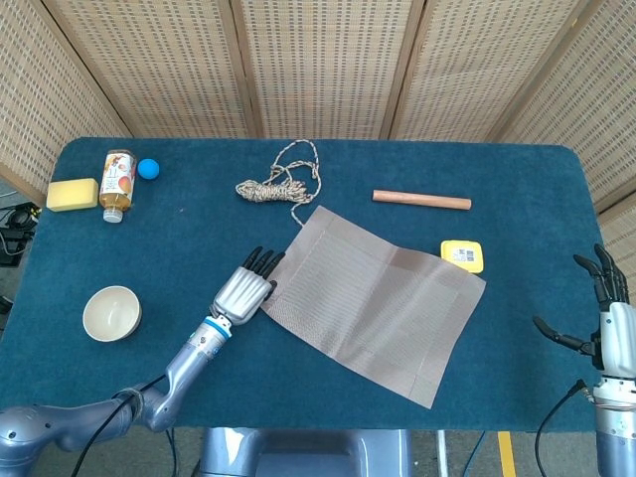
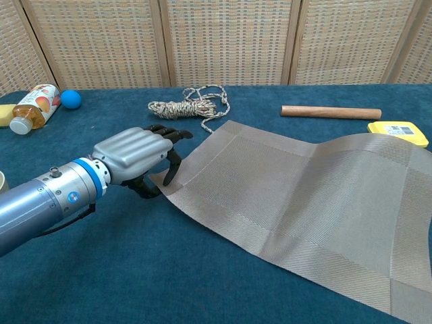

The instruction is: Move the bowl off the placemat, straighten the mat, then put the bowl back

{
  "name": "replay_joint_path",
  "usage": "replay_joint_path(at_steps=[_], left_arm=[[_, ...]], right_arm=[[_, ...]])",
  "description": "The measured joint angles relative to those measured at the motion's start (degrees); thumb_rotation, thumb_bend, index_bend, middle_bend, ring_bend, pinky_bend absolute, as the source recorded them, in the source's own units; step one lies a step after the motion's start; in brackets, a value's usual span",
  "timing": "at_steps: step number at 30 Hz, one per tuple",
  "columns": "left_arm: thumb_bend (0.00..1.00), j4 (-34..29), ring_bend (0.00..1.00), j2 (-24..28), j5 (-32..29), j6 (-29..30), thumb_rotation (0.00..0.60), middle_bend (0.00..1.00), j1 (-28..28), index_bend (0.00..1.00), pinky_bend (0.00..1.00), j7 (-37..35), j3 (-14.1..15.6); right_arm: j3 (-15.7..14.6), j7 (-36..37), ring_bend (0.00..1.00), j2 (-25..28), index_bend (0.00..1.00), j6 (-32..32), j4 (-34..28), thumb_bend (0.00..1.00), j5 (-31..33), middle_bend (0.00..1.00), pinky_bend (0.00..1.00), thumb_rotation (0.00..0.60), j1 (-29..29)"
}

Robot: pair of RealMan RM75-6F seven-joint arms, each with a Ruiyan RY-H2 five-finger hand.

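on the blue table the bowl already sits off the placemat, well apart from it near the left front edge, upright and empty, so the first step looks done. the mat lies askew, its edges running diagonal to the table's edges, with creases across it and a raised ripple toward its far right side in the chest view, so straightening is the step in hand and appears unfinished. the left hand is at the mat's left corner, fingers curled down onto that corner; it seems to pinch the edge between thumb and fingers, though the contact under the palm is hidden. the right hand hangs off the right edge of the table, fingers spread wide, holding nothing. what remains, by my reading: square the mat to the table, flatten it, then fetch the bowl and set it back on the mat.
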Motion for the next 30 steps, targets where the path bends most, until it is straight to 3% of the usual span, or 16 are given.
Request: replay_joint_path(at_steps=[16, 30], left_arm=[[0.51, -8.6, 0.0, 5.25, -0.88, 1.67, 0.6, 0.0, 3.29, 0.64, 0.0, 0.21, 2.34], [0.5, -27.36, 0.0, 15.09, 4.67, 6.67, 0.6, 0.0, 9.09, 0.66, 0.0, 6.37, 11.74]], right_arm=[[-0.92, -1.63, 0.0, -0.43, 0.18, 0.71, -0.45, 0.24, -1.77, 0.0, 0.0, 0.6, -0.07], [-1.77, -2.24, 0.0, -0.37, 0.18, 1.14, -1.58, 0.24, -3.04, 0.0, 0.0, 0.6, -0.25]])
